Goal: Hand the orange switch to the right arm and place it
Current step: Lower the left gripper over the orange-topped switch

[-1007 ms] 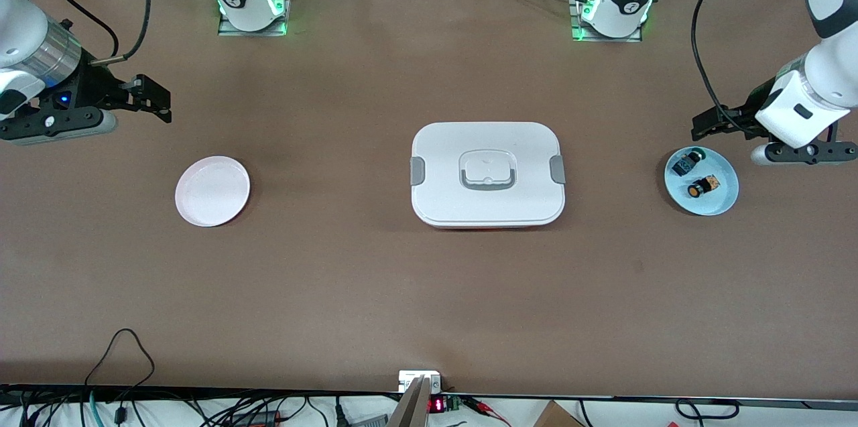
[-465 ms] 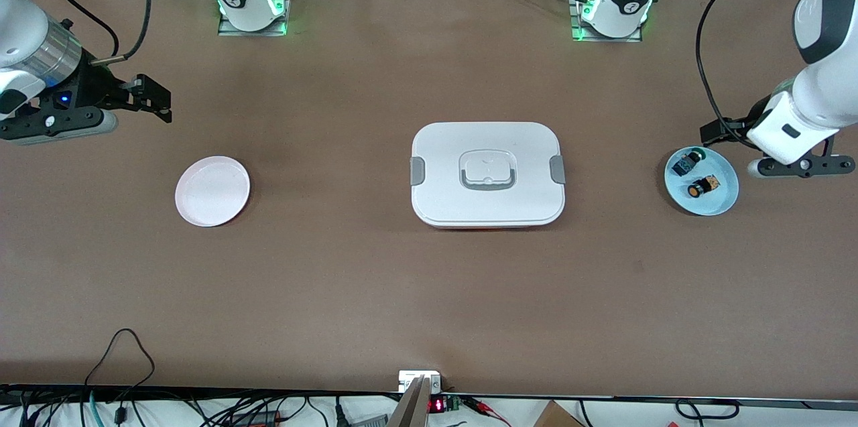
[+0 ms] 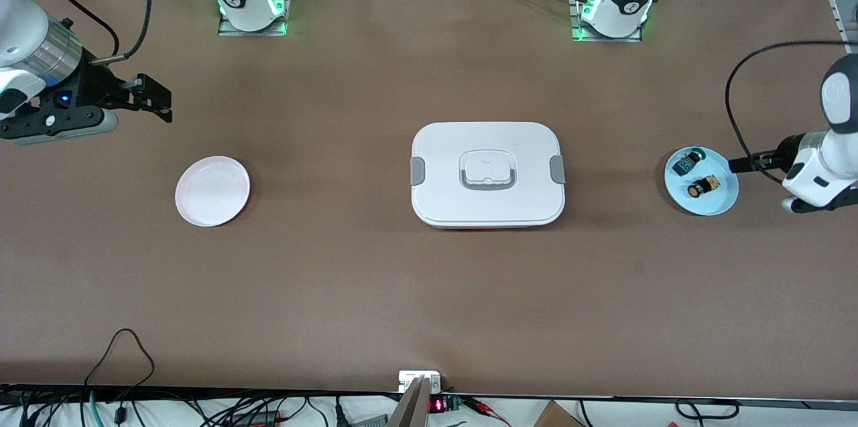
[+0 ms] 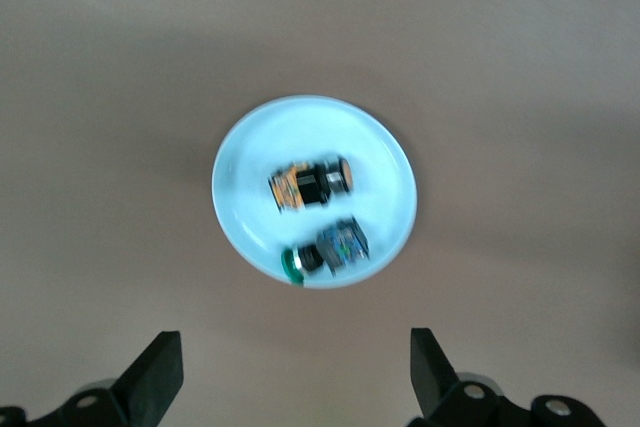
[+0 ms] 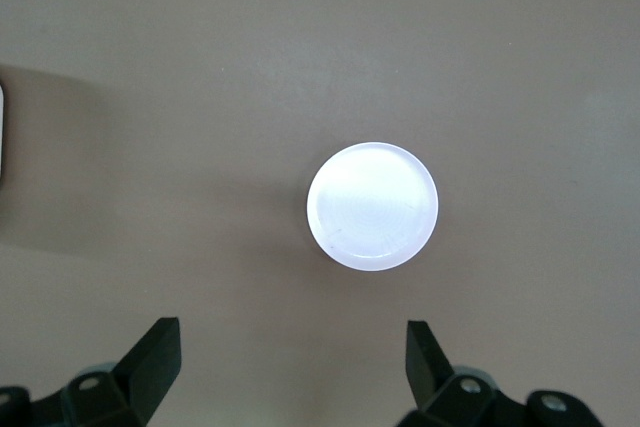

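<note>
The orange switch (image 3: 702, 186) (image 4: 310, 185) lies on its side on a small light-blue plate (image 3: 720, 202) (image 4: 250, 147) at the left arm's end of the table. A green-capped switch (image 3: 687, 162) (image 4: 325, 252) lies beside it on the same plate. My left gripper (image 3: 762, 184) (image 4: 295, 372) hangs open and empty in the air just beside that plate, at the table's end. My right gripper (image 3: 137, 115) (image 5: 293, 367) waits open and empty above the right arm's end of the table.
A pale pink plate (image 3: 212, 191) (image 5: 372, 205) sits bare near the right arm's end. A white lidded box (image 3: 487, 173) with grey clips and a handle stands in the middle of the table. Cables run along the table's front edge.
The left arm has swung toward the front camera, from over the blue plate's farther rim to beside the plate. Its jaws stay open. The right arm has not moved.
</note>
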Controlling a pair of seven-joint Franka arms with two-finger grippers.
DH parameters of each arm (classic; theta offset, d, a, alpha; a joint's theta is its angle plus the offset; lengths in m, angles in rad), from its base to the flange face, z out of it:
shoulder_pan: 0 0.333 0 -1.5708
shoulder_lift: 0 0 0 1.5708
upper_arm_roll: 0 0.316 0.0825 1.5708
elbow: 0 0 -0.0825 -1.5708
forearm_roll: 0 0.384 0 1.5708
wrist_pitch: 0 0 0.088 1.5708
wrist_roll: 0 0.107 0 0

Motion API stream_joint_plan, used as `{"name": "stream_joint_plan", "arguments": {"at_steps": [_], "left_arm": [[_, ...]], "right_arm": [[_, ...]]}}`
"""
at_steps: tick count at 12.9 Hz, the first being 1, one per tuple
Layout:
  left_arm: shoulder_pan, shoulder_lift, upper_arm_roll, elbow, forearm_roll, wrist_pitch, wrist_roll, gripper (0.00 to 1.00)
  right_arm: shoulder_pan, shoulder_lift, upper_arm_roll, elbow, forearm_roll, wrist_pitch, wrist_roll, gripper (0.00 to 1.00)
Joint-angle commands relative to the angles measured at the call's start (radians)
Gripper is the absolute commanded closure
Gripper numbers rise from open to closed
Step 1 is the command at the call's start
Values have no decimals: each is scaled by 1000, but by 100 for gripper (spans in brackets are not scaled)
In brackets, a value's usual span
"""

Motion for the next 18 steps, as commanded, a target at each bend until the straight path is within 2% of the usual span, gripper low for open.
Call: {"name": "stream_joint_plan", "arguments": {"at_steps": [1,4,6,9,12,14,18], "left_arm": [[28,48,-10,-16,3,53,13,0],[45,50,-16,-166,2,295,15,0],[54,56,-19,-217,-45,348,18,0],[66,109,-18,-218,-76,437,60,0],[89,137,-19,-218,-83,448,62,0],[103,161,-19,-218,-154,467,70,0],[105,185,-19,-218,-167,483,83,0]], "right_arm": [[-11,-4,13,13,3,-18,9,0],[-4,-4,15,13,4,-19,9,0],[1,-4,13,15,4,-18,9,0],[0,-4,12,15,4,-19,9,0],[3,-4,16,13,3,-19,7,0],[1,-4,24,15,3,-16,7,0],[0,-4,24,15,3,-14,9,0]]}}
